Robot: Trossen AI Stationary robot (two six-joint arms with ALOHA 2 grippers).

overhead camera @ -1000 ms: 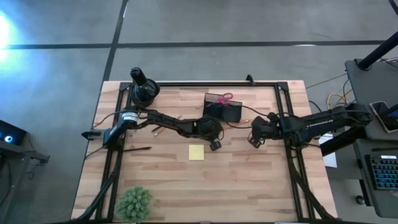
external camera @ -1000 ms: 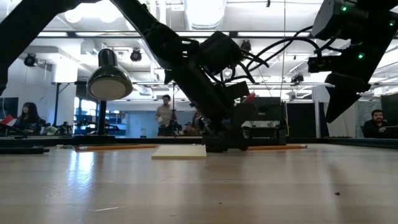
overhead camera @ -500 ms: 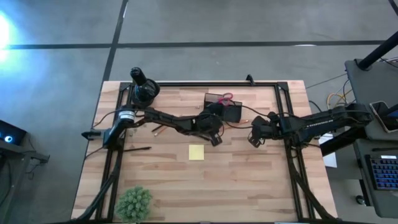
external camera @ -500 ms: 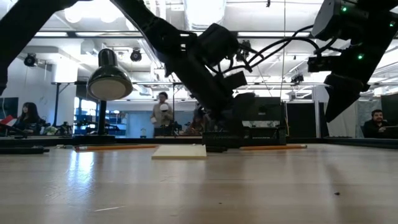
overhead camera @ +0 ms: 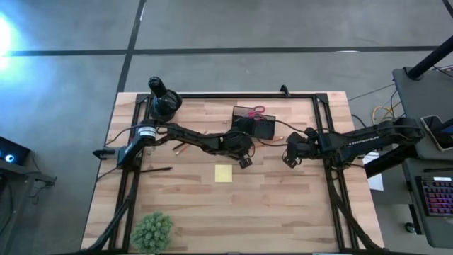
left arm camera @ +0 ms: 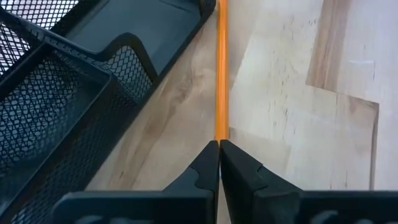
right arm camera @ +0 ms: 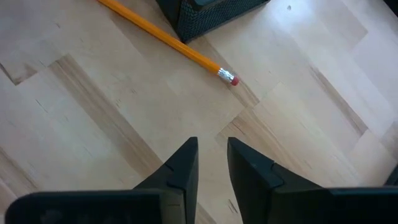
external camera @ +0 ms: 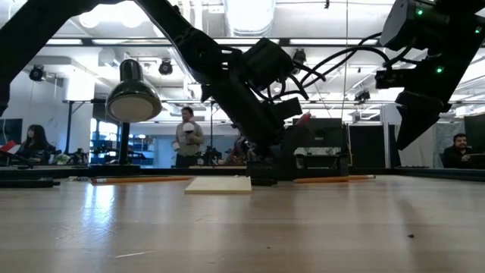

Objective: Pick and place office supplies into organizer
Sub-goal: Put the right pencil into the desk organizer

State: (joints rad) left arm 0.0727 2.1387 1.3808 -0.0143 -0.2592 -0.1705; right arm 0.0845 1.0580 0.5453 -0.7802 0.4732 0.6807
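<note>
Tabletop: I saw a pale wooden plank tabletop (overhead camera: 283, 198) edged by a black metal frame.
Organizer: the black mesh organizer box with divided compartments (overhead camera: 253, 122) sat near the far edge, red-handled scissors (overhead camera: 257, 110) standing in it.
Left end effector: my left end effector (overhead camera: 244, 162) was low beside the organizer, its fingers pressed together, with nothing visibly between them; a thin orange pencil (left arm camera: 221, 68) lay on the wood just ahead of the tips, alongside the mesh wall.
Right end effector: my right end effector (overhead camera: 289, 160) hovered right of the organizer, fingers slightly apart and empty; the pencil's eraser end (right arm camera: 232, 79) lay ahead of it.
Loose items: a square yellow sticky-note pad (overhead camera: 224, 173) lay mid-table; a small green plant (overhead camera: 152, 231) stood at the near-left corner.
Room: grey floor around; the low view showed ceiling lights, a desk lamp (external camera: 132, 95) and a standing person (external camera: 186, 136) behind.
</note>
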